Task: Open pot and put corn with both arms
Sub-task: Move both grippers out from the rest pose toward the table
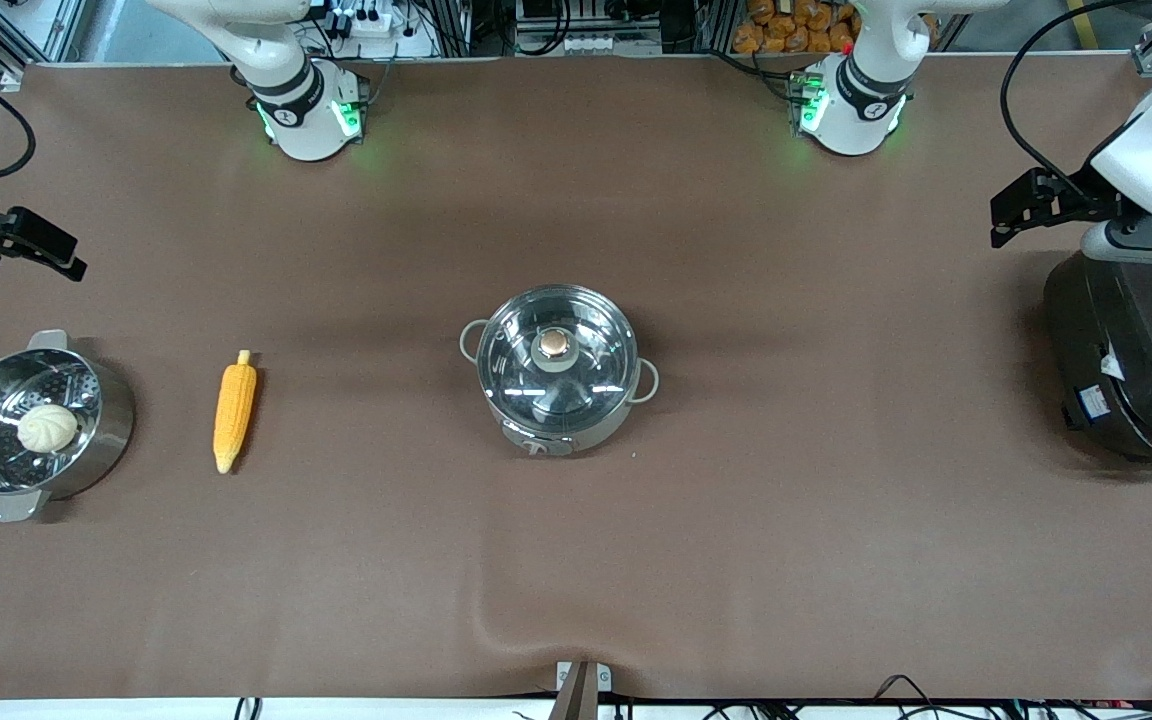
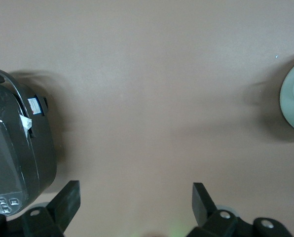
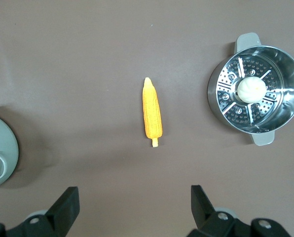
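Nothing of the task is done yet. The pot (image 1: 556, 368) stands mid-table with its glass lid (image 1: 556, 358) seated and the copper-coloured knob (image 1: 555, 344) untouched. The corn cob (image 1: 234, 412) lies flat on the table (image 1: 736, 560), well apart from the pot toward the right arm's end, pale stub pointing toward the robot bases. Between the corn and that end of the table stands the steel steamer pot (image 1: 31, 424) with a pale bun (image 1: 47, 428) on its perforated insert. Still to do: lift the lid, pick up the corn, drop it into the pot.

Right gripper (image 1: 21, 247): high over bare table at the right arm's end, farther from the front camera than the steamer pot; fingers (image 3: 64, 207) spread wide, nothing between them. Its wrist camera looks down on the corn and the steamer pot.

Left gripper (image 1: 1026, 205): up over the table's left-arm end, just beside the black rice cooker (image 1: 1131, 360), well apart from the pot; fingers (image 2: 68, 200) wide apart, empty.

Judgement: both arms at start posture; neither is committed to a target.
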Motion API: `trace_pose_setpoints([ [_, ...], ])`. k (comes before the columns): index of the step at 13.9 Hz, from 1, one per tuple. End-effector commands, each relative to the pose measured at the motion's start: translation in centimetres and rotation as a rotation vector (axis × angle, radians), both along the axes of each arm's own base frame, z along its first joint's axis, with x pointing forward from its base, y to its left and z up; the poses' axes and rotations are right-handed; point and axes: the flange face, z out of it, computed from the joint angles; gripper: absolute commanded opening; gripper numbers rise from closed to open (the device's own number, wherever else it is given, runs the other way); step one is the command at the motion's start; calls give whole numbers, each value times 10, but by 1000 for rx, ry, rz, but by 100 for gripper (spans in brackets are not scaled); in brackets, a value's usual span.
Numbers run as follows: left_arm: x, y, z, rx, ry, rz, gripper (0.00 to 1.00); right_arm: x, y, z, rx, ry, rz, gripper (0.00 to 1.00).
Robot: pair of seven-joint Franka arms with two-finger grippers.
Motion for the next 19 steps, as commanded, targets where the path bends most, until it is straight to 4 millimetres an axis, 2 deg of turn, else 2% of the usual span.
trace_pose_setpoints([
  [1, -1, 3, 4, -13, 16, -23, 100, 1, 0, -2, 14, 1, 9, 100],
  [6, 0, -2, 9, -9, 6, -15, 100, 2, 4, -1, 14, -10, 6, 100],
  [8, 8, -9, 3, 0, 19, -28, 100, 2, 3, -1, 14, -8, 3, 100],
  [11, 18, -17, -18, 4, 57, -38, 100, 2, 3, 0, 11, -10, 0, 100],
  [13, 26, -39, -43, 8, 101, -68, 100, 2, 1, -2, 8, -7, 0, 100],
  [14, 31, -49, -59, 13, 128, -71, 100, 1, 0, -8, 11, 8, -1, 100],
  [16, 40, -80, -91, 14, 169, -59, 100, 5, 4, -34, 16, 10, 2, 100],
  [18, 50, -113, -129, 21, 188, -27, 100, 9, 5, -74, 12, -10, 12, 100],
  [19, 51, -133, -141, 27, 183, -4, 100, 8, 5, -102, 11, -8, 13, 100],
])
